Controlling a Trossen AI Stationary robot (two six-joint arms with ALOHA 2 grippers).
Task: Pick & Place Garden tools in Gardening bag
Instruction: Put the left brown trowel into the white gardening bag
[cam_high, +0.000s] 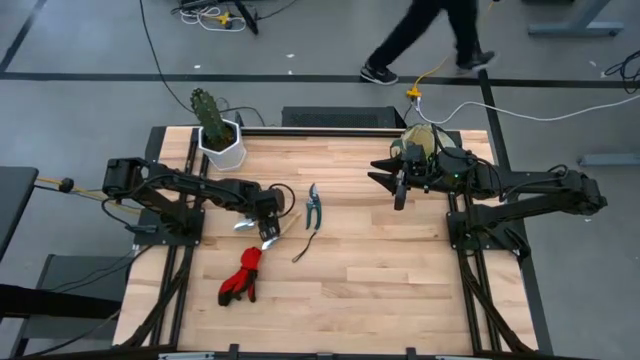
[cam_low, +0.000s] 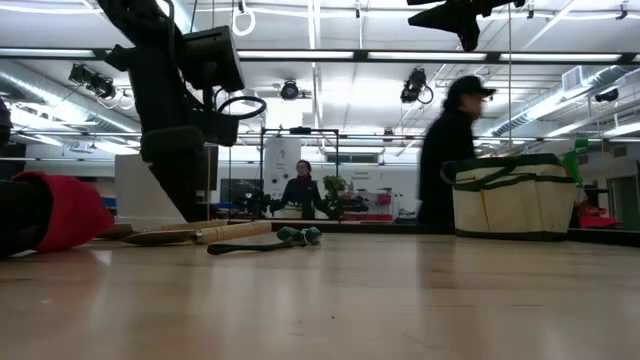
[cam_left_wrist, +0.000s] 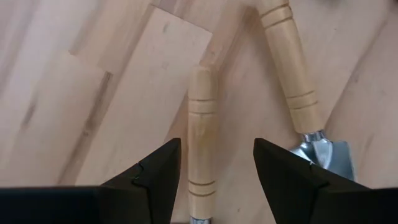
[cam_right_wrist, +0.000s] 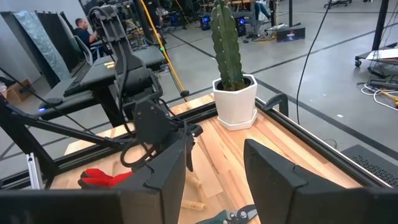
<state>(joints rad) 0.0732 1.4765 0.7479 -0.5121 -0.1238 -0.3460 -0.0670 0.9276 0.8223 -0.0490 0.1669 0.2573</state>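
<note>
The left end effector hangs low over the tabletop at about nine o'clock from centre, fingers spread and empty; between them in the left wrist view lies a wooden handle, with the trowel just beside it; to grip well, I judge it should descend straight, keep the handle centred, and close mid-handle without nudging the trowel; the pruning shears lie near centre, the red gloves at seven o'clock; the gardening bag sits at one o'clock, the right end effector beside it, parted, holding nothing.
</note>
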